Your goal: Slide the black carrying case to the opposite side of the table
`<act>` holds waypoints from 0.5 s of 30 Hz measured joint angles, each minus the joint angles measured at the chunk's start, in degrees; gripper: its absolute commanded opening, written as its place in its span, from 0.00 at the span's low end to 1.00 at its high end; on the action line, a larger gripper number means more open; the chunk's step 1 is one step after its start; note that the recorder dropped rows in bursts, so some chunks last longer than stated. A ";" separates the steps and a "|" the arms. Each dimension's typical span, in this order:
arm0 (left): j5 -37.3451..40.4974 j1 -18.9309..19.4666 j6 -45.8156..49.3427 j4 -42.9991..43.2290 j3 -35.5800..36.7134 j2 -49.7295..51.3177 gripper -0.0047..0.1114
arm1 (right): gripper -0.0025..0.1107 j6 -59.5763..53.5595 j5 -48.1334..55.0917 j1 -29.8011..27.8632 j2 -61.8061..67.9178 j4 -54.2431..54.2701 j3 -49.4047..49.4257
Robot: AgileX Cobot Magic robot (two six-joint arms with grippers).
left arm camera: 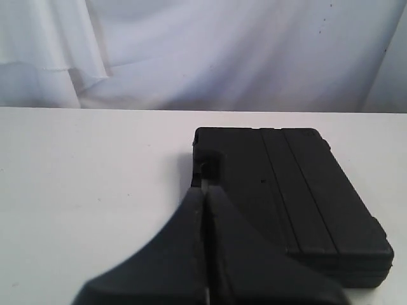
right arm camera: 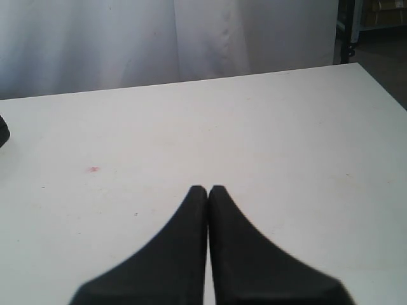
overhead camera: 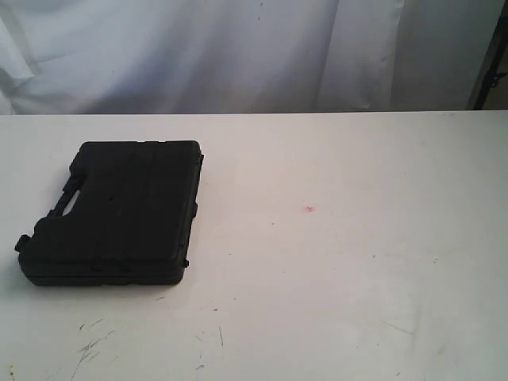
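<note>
One black carrying case (overhead camera: pixel 111 213) lies flat on the left part of the white desk (overhead camera: pixel 357 278). It is a rectangular box of matte, hard-looking plastic with rounded corners, shallow ribs along its lid and a handle (overhead camera: pixel 70 196) cut into its left side. The desk top is smooth and plain, marked by thin dark scratch marks (overhead camera: pixel 91 345) near the front edge and a small red speck (overhead camera: pixel 309 209) to the right of the case. Soft, folded white cloth (overhead camera: pixel 238 55) hangs behind the desk.

Neither arm appears in the exterior view; only the wrist views show them. The left gripper (left arm camera: pixel 205 189) has its two smooth, dark, wedge-shaped fingers pressed together, their tips in front of a corner block of the case (left arm camera: pixel 299 190); contact cannot be told. This view also shows the ribs and the stacked seams on the case's side more clearly. The right gripper (right arm camera: pixel 208 189) is likewise closed on nothing, over bare desk, well apart from the case, with the speck (right arm camera: pixel 93 169) off to one side.
</note>
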 measured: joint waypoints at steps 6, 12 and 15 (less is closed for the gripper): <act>-0.12 0.00 0.34 0.32 2.06 -1.36 0.04 | 0.02 0.00 0.00 0.00 0.00 0.00 0.00; 1.36 0.00 0.25 2.89 2.18 -4.33 0.04 | 0.02 0.00 0.00 0.00 0.00 0.00 0.00; 1.99 0.00 -0.45 4.38 3.12 -6.59 0.04 | 0.02 0.00 0.00 0.00 0.00 0.00 0.00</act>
